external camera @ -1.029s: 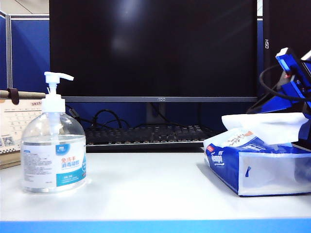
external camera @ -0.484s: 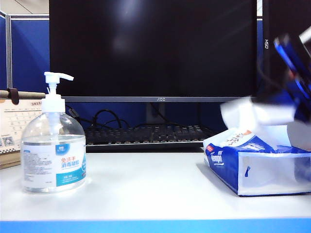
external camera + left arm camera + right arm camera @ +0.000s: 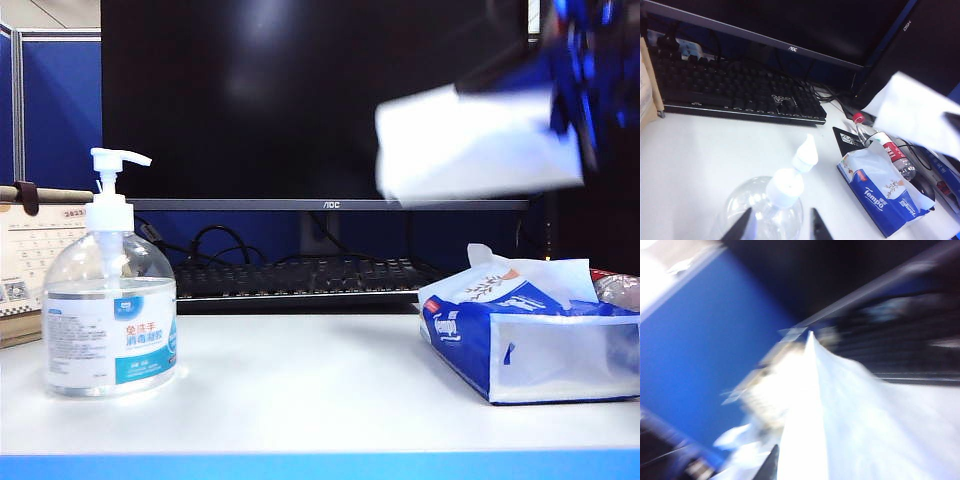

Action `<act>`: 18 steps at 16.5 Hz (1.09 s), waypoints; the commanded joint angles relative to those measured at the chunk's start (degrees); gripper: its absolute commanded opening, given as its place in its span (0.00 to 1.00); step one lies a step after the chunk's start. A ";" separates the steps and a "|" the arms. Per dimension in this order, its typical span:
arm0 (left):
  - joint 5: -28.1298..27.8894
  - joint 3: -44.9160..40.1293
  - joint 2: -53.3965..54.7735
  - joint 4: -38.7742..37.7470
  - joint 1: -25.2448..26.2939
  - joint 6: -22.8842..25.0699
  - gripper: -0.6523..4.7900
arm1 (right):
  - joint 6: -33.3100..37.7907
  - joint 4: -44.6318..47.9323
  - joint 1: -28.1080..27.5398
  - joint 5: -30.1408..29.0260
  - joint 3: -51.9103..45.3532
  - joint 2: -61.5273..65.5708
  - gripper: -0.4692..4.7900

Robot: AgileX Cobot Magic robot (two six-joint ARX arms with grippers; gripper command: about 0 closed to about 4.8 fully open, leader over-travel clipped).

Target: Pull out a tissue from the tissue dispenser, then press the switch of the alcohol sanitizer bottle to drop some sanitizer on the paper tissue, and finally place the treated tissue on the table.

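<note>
tissue (image 3: 470,145): 1
tissue pack (image 3: 520,340): 1
sanitizer btl (image 3: 110,310): 1
kbd (image 3: 300,280): 1
monitor (image 3: 315,100): 2
water btl (image 3: 885,150): 1
end effectors: 2 — left (image 3: 780,227), right (image 3: 580,60)

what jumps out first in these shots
The white tissue hangs blurred in mid-air before the dark monitor, gripped by the shut right gripper above the blue tissue dispenser. At the left of the table stands the alcohol sanitizer bottle, the open left gripper poised over its pump.
</note>
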 commanded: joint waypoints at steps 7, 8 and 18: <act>1.84 0.90 10.25 13.99 0.04 -7.28 0.40 | -5.73 -14.10 17.53 5.84 0.79 -2.97 0.08; 1.92 2.10 12.74 14.01 0.04 -6.78 0.40 | -5.68 -13.88 18.69 5.81 0.79 -1.81 0.08; 8.11 7.34 26.10 14.84 -0.02 -2.51 0.40 | -5.97 -6.27 25.59 1.92 10.62 17.92 0.08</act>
